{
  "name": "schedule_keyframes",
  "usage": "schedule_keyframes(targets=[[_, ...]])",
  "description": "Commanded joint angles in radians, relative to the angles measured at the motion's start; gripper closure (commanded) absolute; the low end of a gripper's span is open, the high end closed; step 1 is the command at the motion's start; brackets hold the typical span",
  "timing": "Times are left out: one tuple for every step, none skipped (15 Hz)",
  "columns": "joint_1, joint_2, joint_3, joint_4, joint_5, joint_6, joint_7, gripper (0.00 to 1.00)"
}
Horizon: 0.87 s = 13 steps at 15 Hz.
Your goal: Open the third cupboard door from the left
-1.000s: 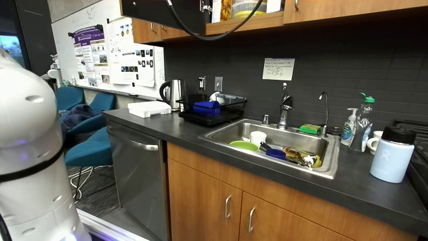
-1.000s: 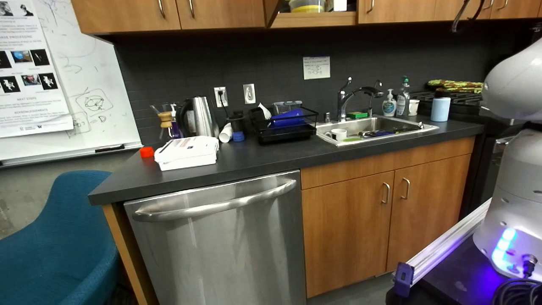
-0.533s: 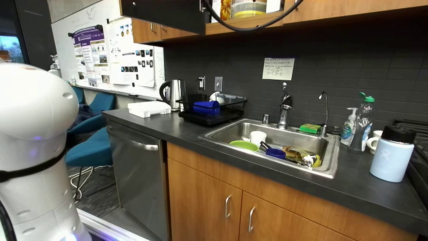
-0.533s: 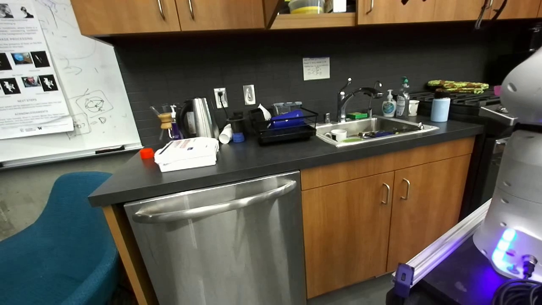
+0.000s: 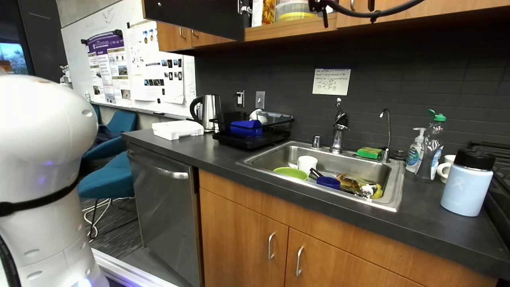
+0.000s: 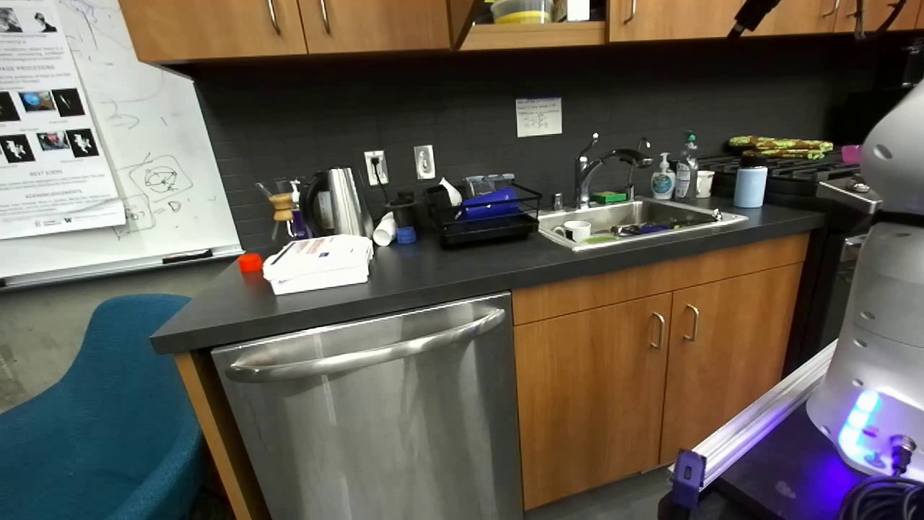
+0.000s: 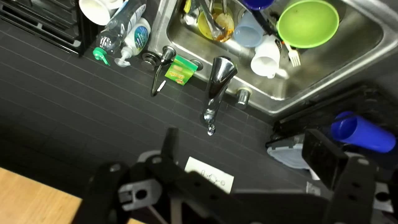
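The third cupboard door stands swung open. Its dark inner face (image 5: 195, 18) and hinge show in an exterior view, to the left of the uncovered shelf. In an exterior view only a narrow slanted brown part of the door (image 6: 464, 18) shows at the top edge. Its handle is out of view. My gripper (image 7: 247, 151) is open and empty in the wrist view, its fingers wide apart in front of the dark tiled wall. Dark gripper parts (image 5: 324, 16) show at the top of an exterior view, in front of the shelf's right end, clear of the open door.
The uncovered shelf (image 5: 295, 26) holds several containers. The neighbouring closed wall door (image 6: 678, 18) lies right of it. A wooden cabinet surface (image 7: 34, 199) is near the gripper. Below are the sink (image 5: 392, 199), the faucet (image 5: 338, 135) and the dish rack (image 5: 255, 139).
The arm's shoulder has moved right and down in an exterior view. The cable has shifted right, and dark gripper parts have come into view at the top edge. The open door has not moved.
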Motion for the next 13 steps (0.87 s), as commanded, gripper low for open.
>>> schedule_keyframes(targets=[[0.020, 0.052, -0.024, 0.059, 0.026, -0.115, -0.188, 0.00], [0.016, 0.056, -0.018, 0.058, 0.028, -0.143, -0.232, 0.00], [0.009, 0.059, -0.007, 0.056, 0.030, -0.166, -0.268, 0.00], [0.004, 0.051, 0.011, 0.046, 0.039, -0.194, -0.293, 0.00], [-0.033, 0.056, 0.022, 0.028, 0.053, -0.146, -0.250, 0.00], [-0.034, 0.058, 0.029, 0.028, 0.058, -0.164, -0.272, 0.00], [-0.034, 0.060, 0.034, 0.028, 0.058, -0.172, -0.280, 0.00], [-0.034, 0.061, 0.038, 0.028, 0.058, -0.174, -0.285, 0.00], [-0.035, 0.061, 0.039, 0.028, 0.058, -0.175, -0.288, 0.00], [-0.035, 0.061, 0.039, 0.028, 0.058, -0.175, -0.290, 0.00], [-0.035, 0.061, 0.039, 0.028, 0.058, -0.176, -0.291, 0.00], [-0.035, 0.061, 0.039, 0.028, 0.058, -0.176, -0.291, 0.00], [-0.035, 0.061, 0.039, 0.029, 0.058, -0.176, -0.292, 0.00]])
